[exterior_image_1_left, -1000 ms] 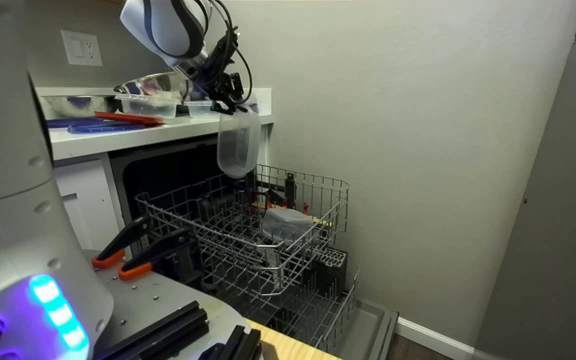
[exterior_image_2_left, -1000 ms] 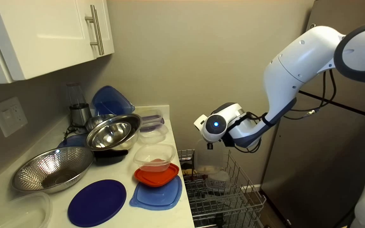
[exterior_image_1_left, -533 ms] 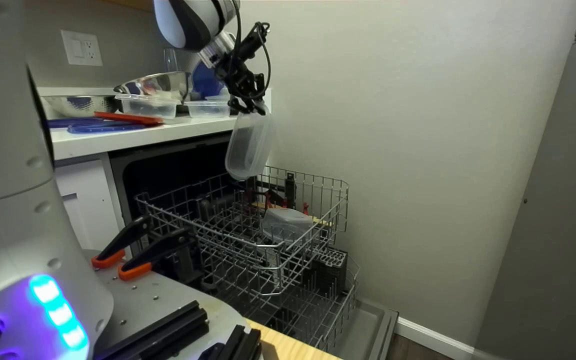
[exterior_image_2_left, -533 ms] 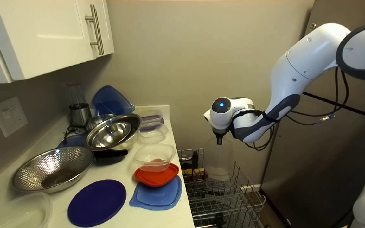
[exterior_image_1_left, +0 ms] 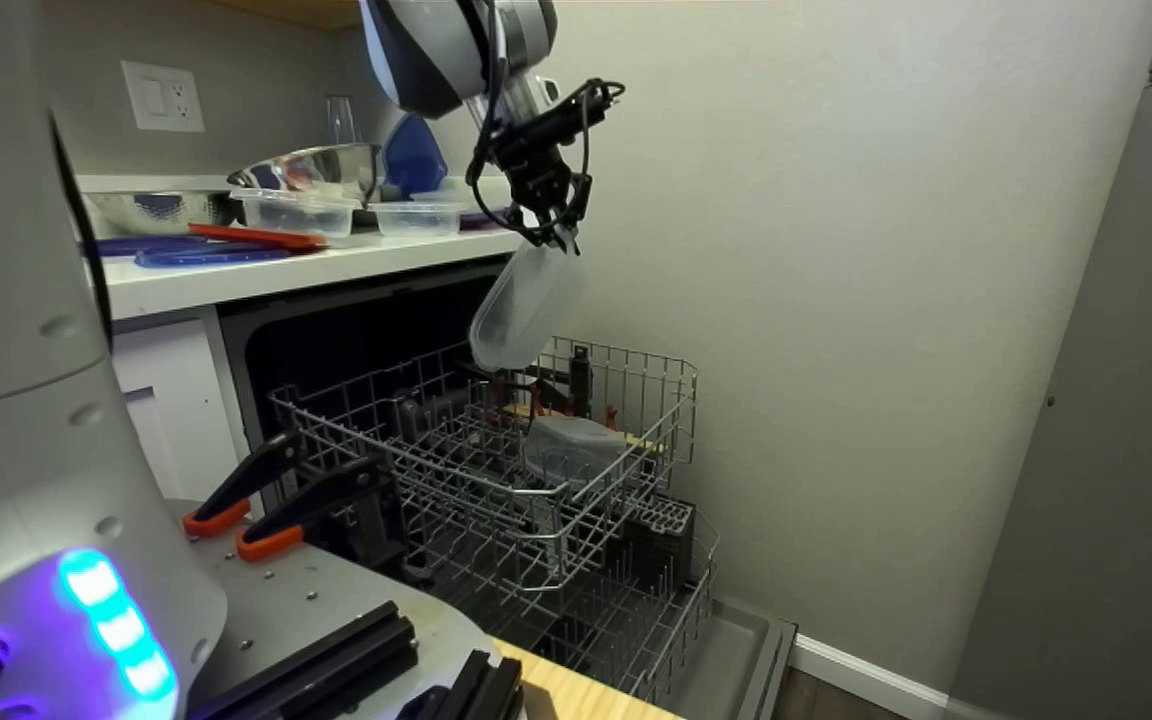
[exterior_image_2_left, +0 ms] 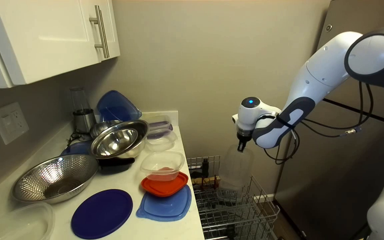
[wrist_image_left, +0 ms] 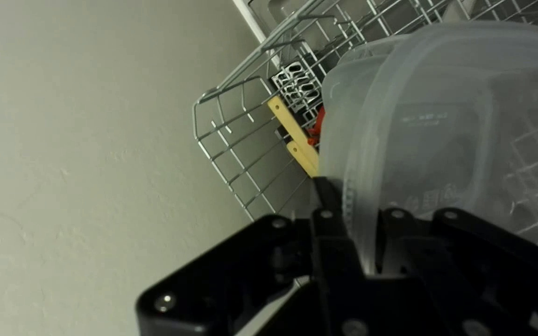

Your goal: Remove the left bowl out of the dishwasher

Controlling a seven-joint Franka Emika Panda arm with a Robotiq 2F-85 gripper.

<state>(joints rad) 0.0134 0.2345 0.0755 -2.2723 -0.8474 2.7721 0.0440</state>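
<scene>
The left bowl, a pale, see-through container with a rounded rim, hangs tilted from my gripper in both exterior views [exterior_image_1_left: 526, 310] [exterior_image_2_left: 235, 166]. It fills the right side of the wrist view [wrist_image_left: 432, 140]. My gripper [exterior_image_1_left: 558, 240] is shut on its rim, with one finger on each side of the wall in the wrist view [wrist_image_left: 357, 219]. The bowl hangs over the pulled-out upper rack [exterior_image_1_left: 526, 490] of the dishwasher [exterior_image_1_left: 366, 325]; the exact gap is unclear. A second clear container [exterior_image_1_left: 576, 450] lies in that rack, partly behind the held bowl in an exterior view [exterior_image_2_left: 228, 194].
The white counter [exterior_image_2_left: 192, 216] beside the rack bears steel bowls [exterior_image_2_left: 120, 138], a colander [exterior_image_2_left: 57, 178], clear containers [exterior_image_2_left: 162, 163] and coloured lids [exterior_image_2_left: 102, 213]. Wooden-handled utensils [wrist_image_left: 292, 123] lie in the rack. The wall [exterior_image_1_left: 836, 300] stands close behind; a fridge [exterior_image_2_left: 315, 150] is at the side.
My gripper and the held bowl have moved right in both exterior views. The bowl hangs more slanted, and the wrist has swung to point downward. The rack and its second container have stayed put.
</scene>
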